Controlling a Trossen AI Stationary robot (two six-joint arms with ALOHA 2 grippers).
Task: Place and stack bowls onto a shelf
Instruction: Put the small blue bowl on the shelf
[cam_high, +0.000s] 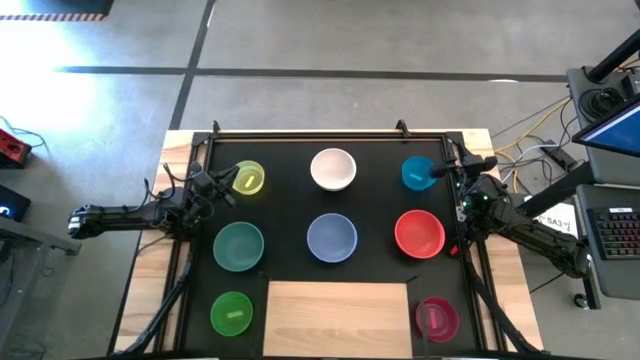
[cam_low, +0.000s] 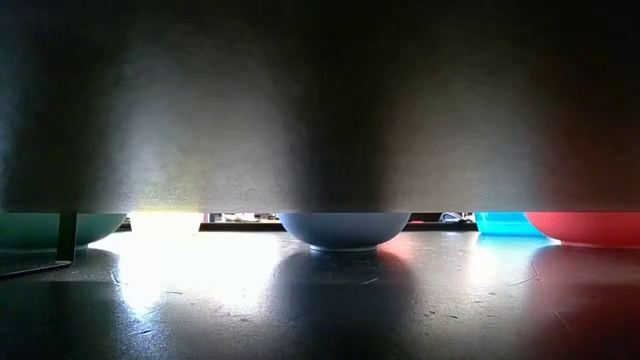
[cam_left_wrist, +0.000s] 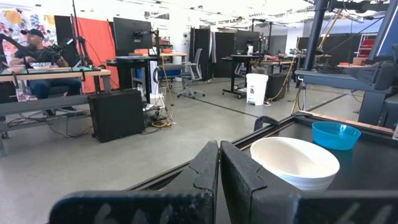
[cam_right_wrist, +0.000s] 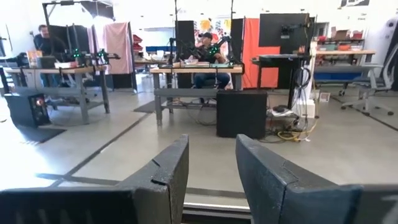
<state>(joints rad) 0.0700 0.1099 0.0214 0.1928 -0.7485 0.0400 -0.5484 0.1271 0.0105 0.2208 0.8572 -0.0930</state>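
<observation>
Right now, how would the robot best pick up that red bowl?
Probably by its rim: the red bowl sits upright and open-side up, apart from its neighbours. The right hand, nearest it, could come down from above and pinch the rim's right edge.

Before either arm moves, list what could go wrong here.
1. The shelf is narrow for eight bowls, so they must stack; a small bowl set first, like the green bowl, could leave larger ones unstable.
2. The left gripper sits beside the yellow bowl and might nudge it.
3. The right gripper hovers by the cyan bowl, risking a bump.
</observation>
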